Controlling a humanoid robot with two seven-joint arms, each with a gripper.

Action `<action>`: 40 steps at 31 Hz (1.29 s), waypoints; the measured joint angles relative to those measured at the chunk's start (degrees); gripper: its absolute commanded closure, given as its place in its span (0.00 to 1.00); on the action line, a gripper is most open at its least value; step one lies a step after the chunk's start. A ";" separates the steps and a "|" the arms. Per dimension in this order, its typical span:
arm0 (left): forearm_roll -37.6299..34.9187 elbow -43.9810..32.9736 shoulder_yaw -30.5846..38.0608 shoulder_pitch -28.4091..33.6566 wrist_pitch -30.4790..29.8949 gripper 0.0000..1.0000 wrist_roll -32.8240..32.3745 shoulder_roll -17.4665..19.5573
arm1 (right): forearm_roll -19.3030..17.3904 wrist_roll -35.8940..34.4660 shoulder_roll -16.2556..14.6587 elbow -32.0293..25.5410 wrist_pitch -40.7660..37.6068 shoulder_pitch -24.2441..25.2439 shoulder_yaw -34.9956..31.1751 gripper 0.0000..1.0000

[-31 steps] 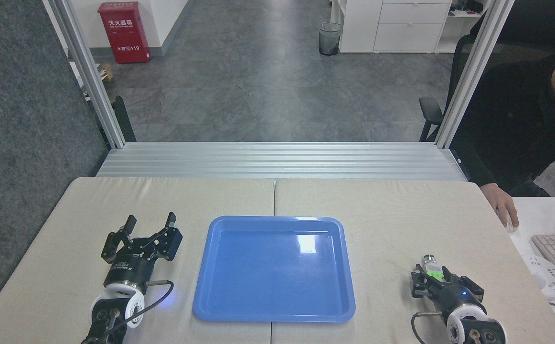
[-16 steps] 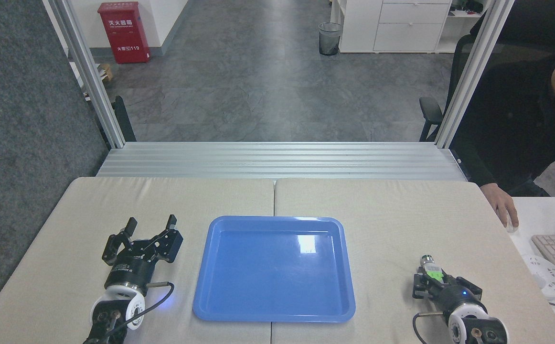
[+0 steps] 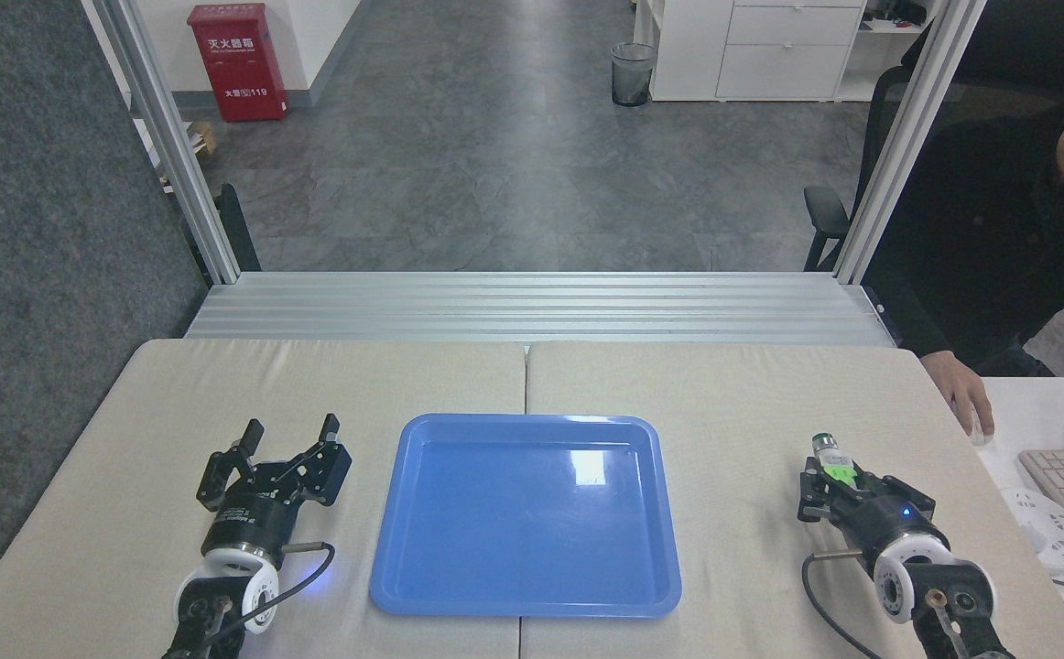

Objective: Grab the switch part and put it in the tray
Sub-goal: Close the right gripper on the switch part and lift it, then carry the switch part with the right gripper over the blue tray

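1. The right gripper (image 3: 827, 485), a black two-fingered unit on a white-ringed wrist, sits low over the beige padded worktop (image 3: 733, 394) near its right front corner, with its fingers closed on the switch part.
2. The switch part (image 3: 833, 460), a small white plastic block with a bright green middle piece and a silver-black cylindrical end, sticks out past the right gripper's fingertips, cylinder end pointing away from the robot; whether it touches the worktop cannot be told.
3. A black cable (image 3: 830, 604) loops from the right wrist down toward the bottom edge of the view.
4. Well to the left of the right gripper lies the large shallow rectangular glossy blue plastic tray (image 3: 523, 608) with rounded corners and a raised rim, flat on the worktop with nothing in it; the switch part is apart from it, outside its right rim.
5. Beyond the tray's left rim, the left gripper (image 3: 290, 437) hangs above the worktop, its black fingers spread wide and holding nothing.
6. To the right of the right gripper, off the worktop's edge, a person (image 3: 999, 238) in dark clothing sits at a white side desk (image 3: 1040, 416), one hand (image 3: 967, 398) by the worktop's right edge and the other on a pale keyboard (image 3: 1063, 476).
7. Farther out, past the far edge of the worktop, a ribbed aluminium ledge (image 3: 532, 307) runs across, with grey floor, a red cabinet (image 3: 236, 62) and a wire bin (image 3: 632, 73) behind.
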 measured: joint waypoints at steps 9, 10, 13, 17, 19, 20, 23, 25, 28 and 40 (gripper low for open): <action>-0.05 0.01 0.00 0.01 0.01 0.00 0.00 -0.03 | 5.65 3.86 3.83 -5.01 0.30 -2.23 5.28 1.00; -0.05 0.01 0.00 0.01 0.06 0.00 0.00 -0.03 | 6.46 4.22 4.44 -5.41 0.30 -2.38 5.94 1.00; -0.06 0.01 0.00 0.03 0.09 0.00 0.00 -0.04 | 9.20 4.92 6.68 -6.57 0.37 -2.64 8.40 1.00; -0.06 0.01 0.01 0.05 0.16 0.00 0.00 -0.06 | 12.34 5.39 9.51 -7.70 1.33 -2.77 11.91 0.99; -0.06 0.01 0.01 0.07 0.21 0.00 0.00 -0.06 | 13.43 5.63 10.77 -7.97 2.31 -2.82 13.82 0.99; -0.06 0.01 0.02 0.07 0.26 0.00 0.00 -0.06 | 13.92 5.76 11.38 -7.98 2.70 -2.84 14.89 0.99; -0.05 0.01 0.03 0.08 0.27 0.00 0.00 -0.07 | 15.17 5.99 12.98 -7.53 3.45 -2.97 17.75 0.99; -0.05 0.01 0.03 0.08 0.27 0.00 0.00 -0.08 | 15.75 6.14 13.85 -6.99 3.70 -3.05 19.43 0.99; -0.04 0.01 0.04 0.09 0.27 0.00 0.00 -0.09 | 16.50 6.31 15.07 -5.86 3.90 -3.19 21.79 0.99; -0.01 0.02 0.06 0.09 0.36 0.00 -0.06 -0.10 | 17.82 6.53 18.33 0.11 5.86 -3.42 27.56 0.81</action>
